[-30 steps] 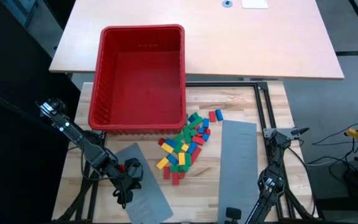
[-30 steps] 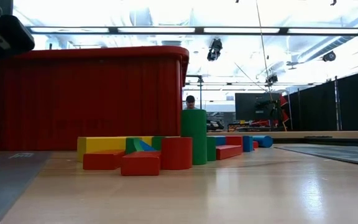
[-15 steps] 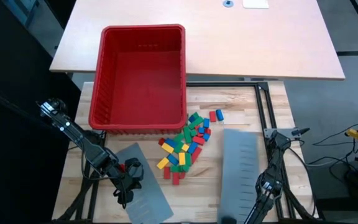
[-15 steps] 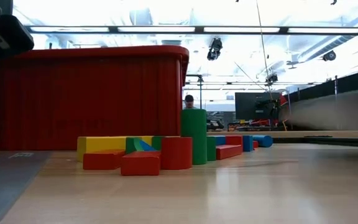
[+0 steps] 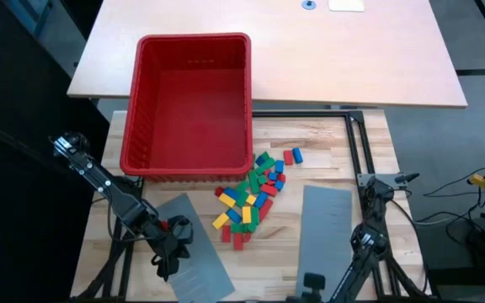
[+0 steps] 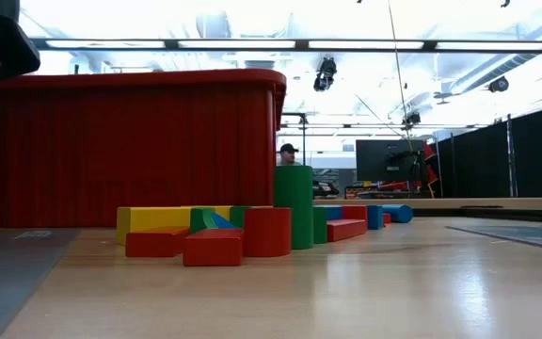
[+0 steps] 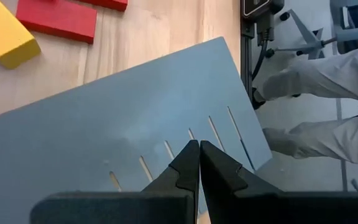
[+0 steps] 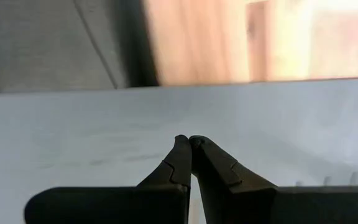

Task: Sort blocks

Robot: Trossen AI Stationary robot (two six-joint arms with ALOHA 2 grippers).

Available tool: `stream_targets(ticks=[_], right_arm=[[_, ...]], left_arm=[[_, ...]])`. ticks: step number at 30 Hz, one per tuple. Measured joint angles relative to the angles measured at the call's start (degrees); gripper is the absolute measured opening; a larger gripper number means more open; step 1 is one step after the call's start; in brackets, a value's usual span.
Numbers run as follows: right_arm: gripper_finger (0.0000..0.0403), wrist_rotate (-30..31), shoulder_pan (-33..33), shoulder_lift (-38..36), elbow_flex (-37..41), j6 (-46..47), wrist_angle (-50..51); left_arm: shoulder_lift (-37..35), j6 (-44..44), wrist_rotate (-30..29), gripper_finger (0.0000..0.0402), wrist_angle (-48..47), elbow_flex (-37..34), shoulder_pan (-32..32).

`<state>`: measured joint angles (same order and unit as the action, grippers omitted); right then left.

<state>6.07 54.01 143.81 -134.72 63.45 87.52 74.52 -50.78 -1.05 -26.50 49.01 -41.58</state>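
The blocks [image 5: 251, 198], small red, green, blue and yellow bricks, lie in a loose heap on the wooden table in front of the red bin [image 5: 192, 101]; the low view shows them [image 6: 252, 231] with one green block standing upright. My left gripper [image 7: 199, 144] is shut, its tips over the left grey slotted panel [image 5: 196, 257]. My right gripper [image 8: 188, 140] is shut over the right grey slotted panel [image 5: 322, 231]. My left gripper points down at the left panel near its slots [image 7: 166, 149]; whether the tips touch it cannot be told. My right gripper is shut over the right panel's surface, coming from the table's near side. The fingers hide the place of contact. The panel [image 8: 229, 118] stretches away from the tips, lying flat or nearly flat on the table.
A black frame rail [image 5: 352, 143] runs along the table's right side. A second, pale table [image 5: 310, 50] stands behind. A person's legs [image 7: 328, 81] show beside the table in the left wrist view. Bare wood lies between the two panels.
The right panel rose off the table at its far part about half a second ago, then came down again. It now lies closer to the table's near edge than before. My right gripper has moved with it and stays shut.
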Motion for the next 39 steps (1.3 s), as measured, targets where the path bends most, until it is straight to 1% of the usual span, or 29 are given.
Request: stream_targets(ticks=[5, 8, 11, 15, 19, 22, 25, 28, 32, 35, 39], right_arm=[[0.0001, -0.05, -0.25, -1.92, -0.13, -0.47, 1.95], [0.0001, -0.23, -0.59, -2.97, -0.09, 1.25, 2.53], [0.0000, -1.54, -0.98, -4.10, -0.11, 4.95, 2.59], [0.0000, -5.07, -1.00, -4.22, -0.11, 7.43, 2.48], [0.0000, -5.47, -0.16, -4.83, -0.11, 12.01, 2.52], [0.0000, -4.16, 0.50, -5.31, -0.07, 17.16, 2.48], [0.0000, -0.59, 1.67, -6.43, 0.00, 22.62, 2.49], [0.0000, 1.82, 3.11, -7.47, 0.00, 26.92, 2.53], [0.0000, 1.32, 4.88, -7.72, 1.06, 29.62, 2.50], [0.0000, -1.37, 6.22, -7.72, 3.15, 31.73, 2.46], [0.0000, -6.49, 8.73, -7.72, 6.68, 35.27, 2.44]], left_arm=[[-0.15, -2.40, 2.04, 0.0000, 0.53, 0.00, 0.04], [-0.15, -2.48, 2.11, 0.0000, 1.67, 0.00, 0.04], [-0.15, -2.40, 2.02, 0.0000, 4.34, 0.00, 0.04], [0.38, -2.17, 1.78, 0.0000, 11.72, 0.00, 0.04], [2.38, -1.02, 1.49, 0.0000, 20.25, 0.00, 0.12], [4.76, 0.82, 0.40, 0.0000, 26.03, 0.00, 0.31], [8.55, 3.14, 0.05, 0.0000, 31.62, 0.25, 1.27], [14.00, 6.84, 0.05, 0.0000, 31.65, 4.30, 2.90], [22.56, 14.74, 1.33, 0.0000, 31.99, 13.39, 5.75], [28.54, 19.76, 2.67, 0.0000, 29.48, 20.70, 7.71], [34.01, 22.87, 3.54, 0.0000, 23.94, 28.38, 9.97]])
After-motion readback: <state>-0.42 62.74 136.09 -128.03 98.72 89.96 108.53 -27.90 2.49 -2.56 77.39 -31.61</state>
